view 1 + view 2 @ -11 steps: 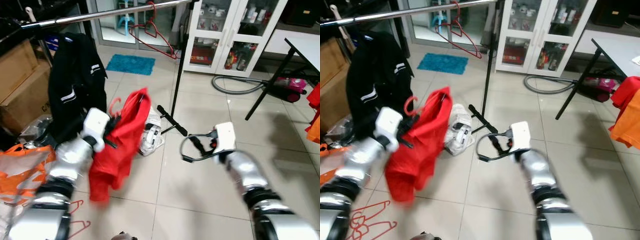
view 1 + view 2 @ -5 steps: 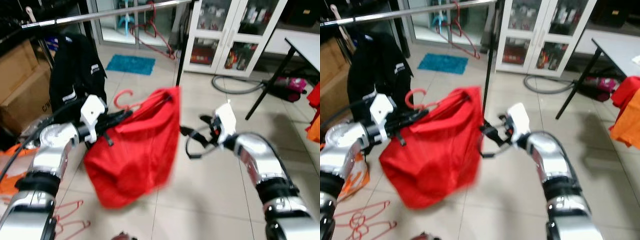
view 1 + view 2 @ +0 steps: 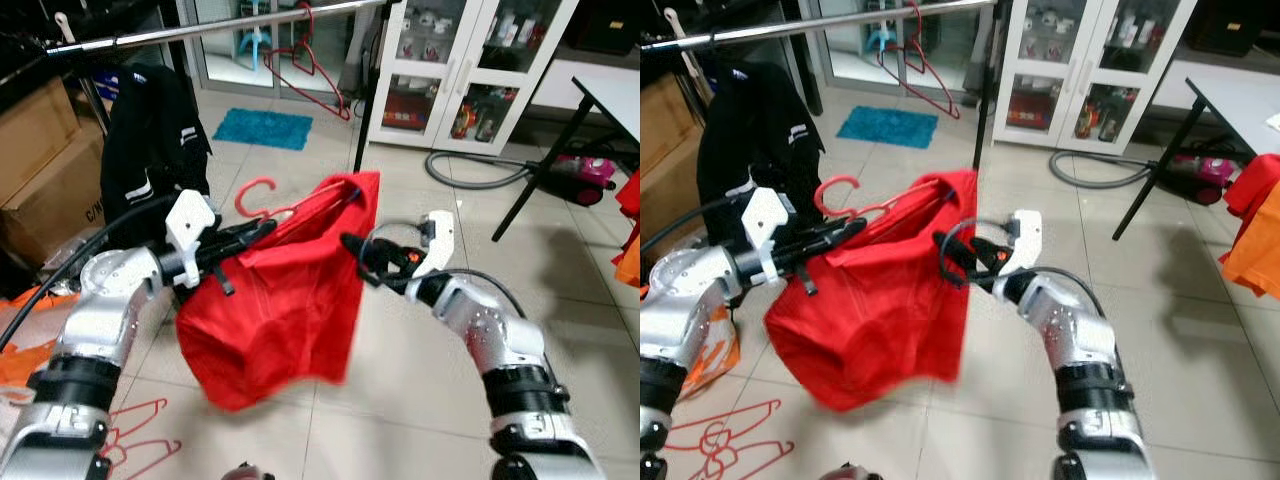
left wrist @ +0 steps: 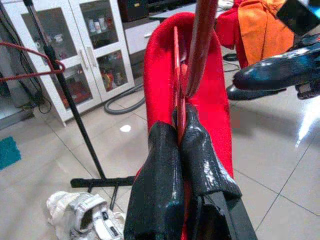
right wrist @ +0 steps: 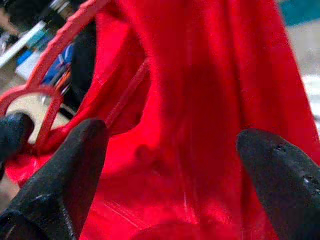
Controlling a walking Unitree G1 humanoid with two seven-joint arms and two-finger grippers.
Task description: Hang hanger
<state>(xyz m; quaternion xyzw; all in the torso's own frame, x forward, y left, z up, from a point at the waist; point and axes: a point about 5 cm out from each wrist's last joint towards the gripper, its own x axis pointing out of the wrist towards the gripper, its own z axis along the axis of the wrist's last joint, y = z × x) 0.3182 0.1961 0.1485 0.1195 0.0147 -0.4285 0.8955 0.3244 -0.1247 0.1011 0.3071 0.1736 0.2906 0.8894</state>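
The left gripper [image 3: 262,232] holds a red hanger [image 3: 262,197] draped with a red garment [image 3: 285,300] at chest height above the tiled floor [image 3: 400,390], its jaws pinched tight on the hanger's frame beside the hook. The right gripper [image 3: 352,250] reaches in from the other side, jaws spread wide against the garment's far edge and gripping nothing. A metal clothes rail [image 3: 200,27] spans the room above and beyond, carrying a black jacket [image 3: 150,150] and an empty red hanger [image 3: 300,70]. White glass-door cabinets [image 3: 465,70] stand behind.
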